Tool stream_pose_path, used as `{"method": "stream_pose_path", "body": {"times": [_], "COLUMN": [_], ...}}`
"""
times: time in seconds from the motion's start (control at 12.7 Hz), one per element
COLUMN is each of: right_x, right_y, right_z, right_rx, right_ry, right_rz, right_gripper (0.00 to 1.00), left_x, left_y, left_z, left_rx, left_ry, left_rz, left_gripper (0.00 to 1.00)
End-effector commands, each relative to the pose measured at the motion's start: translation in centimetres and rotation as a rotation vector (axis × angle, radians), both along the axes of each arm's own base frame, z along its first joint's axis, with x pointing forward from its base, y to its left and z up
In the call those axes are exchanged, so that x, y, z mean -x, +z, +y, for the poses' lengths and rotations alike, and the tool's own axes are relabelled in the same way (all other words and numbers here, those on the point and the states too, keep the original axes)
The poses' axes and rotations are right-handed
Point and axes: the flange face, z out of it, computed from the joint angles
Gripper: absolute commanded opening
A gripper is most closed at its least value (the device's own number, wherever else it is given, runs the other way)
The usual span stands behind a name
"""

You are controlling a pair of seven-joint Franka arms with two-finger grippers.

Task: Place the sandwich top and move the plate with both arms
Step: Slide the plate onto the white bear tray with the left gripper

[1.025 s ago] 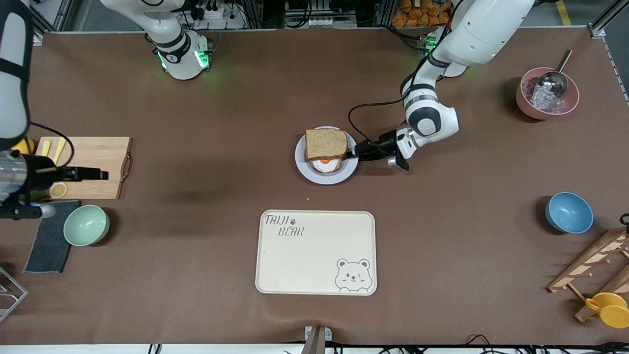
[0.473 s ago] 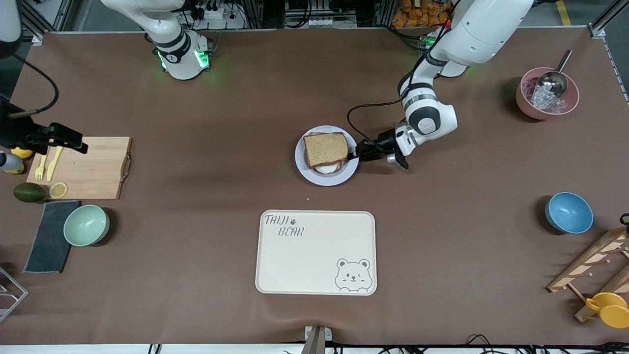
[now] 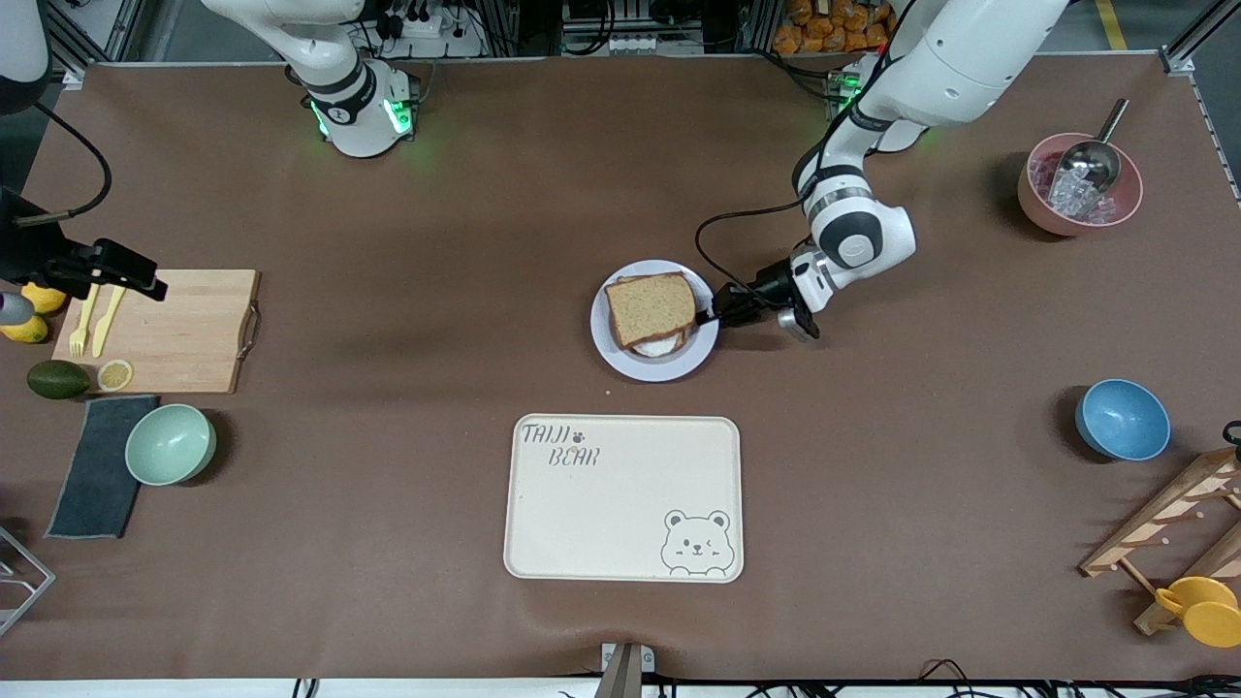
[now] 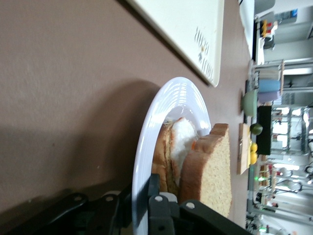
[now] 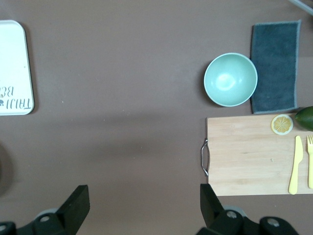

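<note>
Resting on the egg slice (image 3: 667, 341), sandwich top (image 3: 651, 308) lying flat, speckled brown, darker crust; near-square, so no clear long axis, skewed a little against the table edges. In left wrist view, egg white (image 4: 185, 145) showing between the two slices. Stack sitting on the plate (image 3: 620, 357), round, pale lavender-grey, shallow ridged rim, mid-table, roughly midway between the two arm ends.

Left gripper (image 3: 714, 314) at the plate's edge toward the left arm's end, low; in left wrist view one black finger (image 4: 154, 205) pressed on the rim's upper face, second finger under it, jaws closed down to the rim's thickness, gripping the plate.

Right gripper (image 3: 131, 270) up over the wooden cutting board (image 3: 179, 330) near the right arm's end; in right wrist view fingers (image 5: 77, 205) spread wide, holding nothing.

Cream rectangular tray (image 3: 623, 496), bear print, nearer the front edge than the plate, bare. Mint bowl (image 3: 171, 443) beside a dark grey cloth (image 3: 95, 465). Blue bowl (image 3: 1123, 419) toward the left arm's end. Pink bowl (image 3: 1039, 206) near the left arm's corner at the base edge, holding clear ice-like pieces and a metal scoop (image 3: 1094, 155). On the board: lemon slice (image 3: 115, 374), yellow knife (image 3: 107, 320) and fork (image 3: 81, 322).
</note>
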Motion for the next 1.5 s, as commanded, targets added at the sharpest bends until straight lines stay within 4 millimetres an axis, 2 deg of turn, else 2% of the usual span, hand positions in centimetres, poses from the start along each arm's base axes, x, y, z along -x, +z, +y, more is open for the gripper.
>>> {"method": "stream_pose_path", "body": {"times": [0.0, 0.16, 0.32, 0.47, 0.63, 0.95, 1.1, 1.26, 1.42], "right_x": [-1.3, -1.3, -1.3, -1.2, -1.3, -1.4, -1.4, -1.4, -1.4], "right_y": [1.5, 1.9, 2.8, 3.2, 3.2, 3.3, 3.8, 3.9, 3.9], "right_z": [-0.4, -0.2, -0.2, -0.5, -0.3, 0.7, 0.0, 0.2, 0.0], "right_rx": [0.022, 0.027, 0.047, 0.069, 0.070, 0.070, 0.068, 0.070, 0.062], "right_ry": [-0.008, -0.006, -0.006, -0.005, -0.004, 0.013, 0.008, 0.011, 0.007], "right_rz": [-0.006, -0.014, -0.028, -0.032, -0.032, -0.036, -0.047, -0.047, -0.047], "right_gripper": [1.00, 1.00, 1.00, 1.00, 1.00, 1.00, 1.00, 1.00, 1.00], "left_x": [-1.0, -2.1, -5.0, -8.2, -10.5, -14.0, -14.8, -16.2, -16.5], "left_y": [2.8, 4.0, 5.7, 7.7, 9.0, 8.5, 7.2, 6.3, 6.0], "left_z": [0.3, 0.3, -0.4, -2.5, -5.0, -8.6, -10.3, -10.2, -10.1], "left_rx": [0.072, 0.104, 0.085, 0.001, -0.011, -0.044, -0.062, -0.083, -0.085], "left_ry": [0.057, 0.077, 0.105, 0.173, 0.236, 0.322, 0.346, 0.369, 0.391], "left_rz": [-0.029, -0.047, -0.080, -0.053, -0.011, 0.031, 0.055, 0.034, 0.050], "left_gripper": [0.00, 0.00, 0.00, 0.00, 0.00, 0.00, 0.00, 0.00, 0.00]}}
